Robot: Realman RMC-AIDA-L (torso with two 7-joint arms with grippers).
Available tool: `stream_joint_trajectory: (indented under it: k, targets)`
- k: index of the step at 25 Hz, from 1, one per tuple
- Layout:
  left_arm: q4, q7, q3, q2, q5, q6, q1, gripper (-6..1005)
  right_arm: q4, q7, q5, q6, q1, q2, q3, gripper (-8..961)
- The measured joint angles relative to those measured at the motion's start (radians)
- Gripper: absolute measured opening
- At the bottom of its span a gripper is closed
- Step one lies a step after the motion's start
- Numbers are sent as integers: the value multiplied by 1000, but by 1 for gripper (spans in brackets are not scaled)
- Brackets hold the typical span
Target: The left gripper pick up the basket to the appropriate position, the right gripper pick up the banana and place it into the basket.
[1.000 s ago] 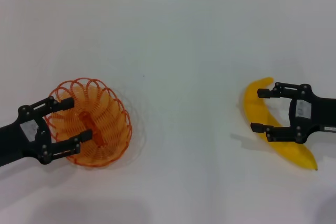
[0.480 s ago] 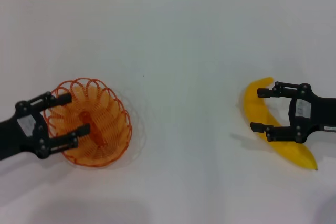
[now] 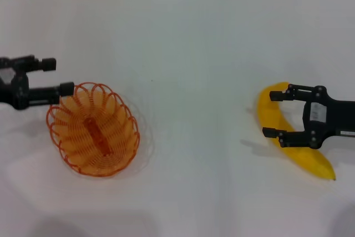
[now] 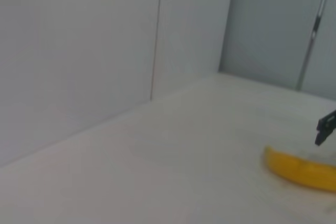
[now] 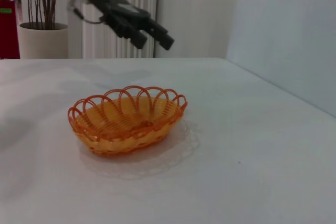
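Left gripper [image 5: 152,33] hangs clear above basket [image 5: 128,119].

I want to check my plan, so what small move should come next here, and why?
Probably the right hand should lower and close on the banana. Its fingers stand open astride the yellow fruit, which lies flat on the white table. The left hand is raised beside the orange wire basket, not touching it, and the basket sits empty on the table.

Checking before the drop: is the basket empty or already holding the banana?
Empty. Basket shows only bare wire; banana lies on the table.
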Motion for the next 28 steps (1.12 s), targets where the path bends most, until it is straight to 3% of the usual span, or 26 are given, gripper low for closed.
stream_joint_trajectory:
  k: [5,10,13,15,22,24,28]
  targets:
    - [1,-110,10,43,194,6,-122,794,0,0,-2,-4,12,2,0,791]
    - [20,-135,11,51,385,6,-235,791,6,9,-4,-10,23,2,-1,789]
    - [70,-91,13,32,436,-1,-265,789,8,11,-5,-10,26,1,-2,788]
    - [109,-52,14,7,458,-5,-277,787,8,11,-5,-10,29,2,-2,788]
    - [105,-16,15,-57,590,-98,-312,782,8,12,-6,-11,37,2,-3,786]
    - [71,-9,19,-68,624,-152,-324,781,8,12,-6,-11,37,2,-3,785]
    - [-12,-2,28,-69,634,-229,-357,778,8,12,-7,-11,38,2,-4,784]
